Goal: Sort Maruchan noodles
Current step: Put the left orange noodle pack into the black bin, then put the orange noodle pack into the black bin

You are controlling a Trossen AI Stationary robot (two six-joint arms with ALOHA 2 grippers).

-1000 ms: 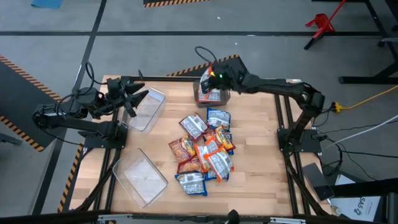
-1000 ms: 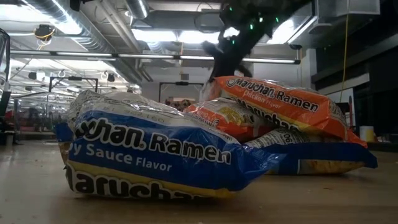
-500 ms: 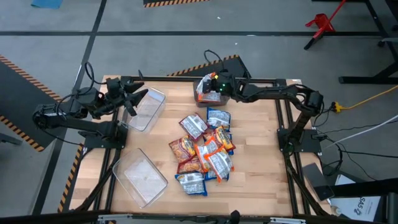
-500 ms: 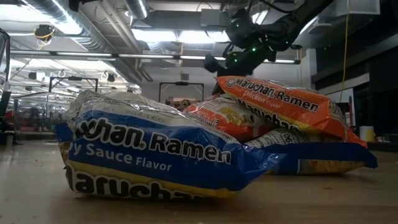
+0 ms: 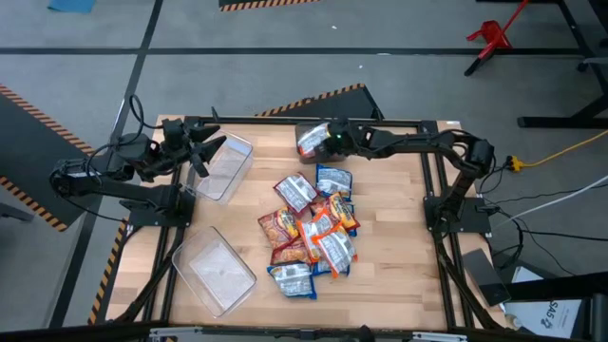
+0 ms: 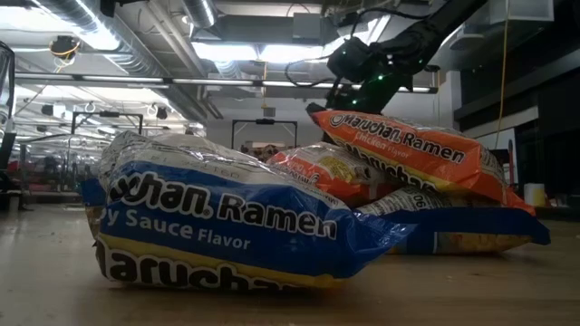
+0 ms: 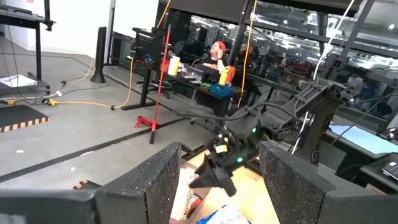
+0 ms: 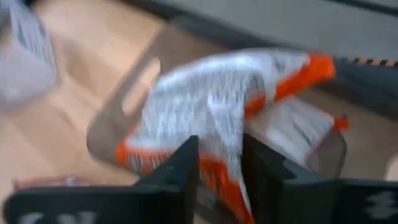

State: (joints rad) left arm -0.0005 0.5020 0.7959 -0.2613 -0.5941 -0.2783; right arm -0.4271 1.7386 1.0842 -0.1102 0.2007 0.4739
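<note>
Lying nearest the table's front edge, a blue-and-white packet (image 6: 217, 222) fills the low view, its crinkled wrapper reading "Ramen" and "Sauce Flavor". Behind it an orange packet (image 6: 412, 149) rests tilted on top of others. From above, these belong to the pile of noodle packets (image 5: 311, 231) heaped at the middle of the wooden table (image 5: 389, 247), blue, orange and red-orange ones overlapping. Bare wood runs along the right side of the pile and across the front edge, so that side is open.

To the left of the pile, 2 clear bins stand on the table: the near bin (image 5: 216, 270) by the front-left corner and the far-left bin (image 5: 224, 165) by the left edge. The left gripper (image 5: 205, 152) hangs over the far-left bin's rim with its fingers (image 7: 160, 186) about half open and nothing between them.

At the back edge sits a third bin (image 5: 313, 144), with at least one orange-and-white packet already inside. The right gripper (image 5: 320, 140) reaches over it, its fingers (image 8: 177, 168) set close on either side of an orange-and-white packet (image 8: 211, 109) (whether they pinch it or have let go cannot be told).

Beyond the table lie grey floor, striped hazard tape and a red stand (image 5: 490, 36); the left wrist view shows desks and a seated person (image 7: 214, 55) far off.
</note>
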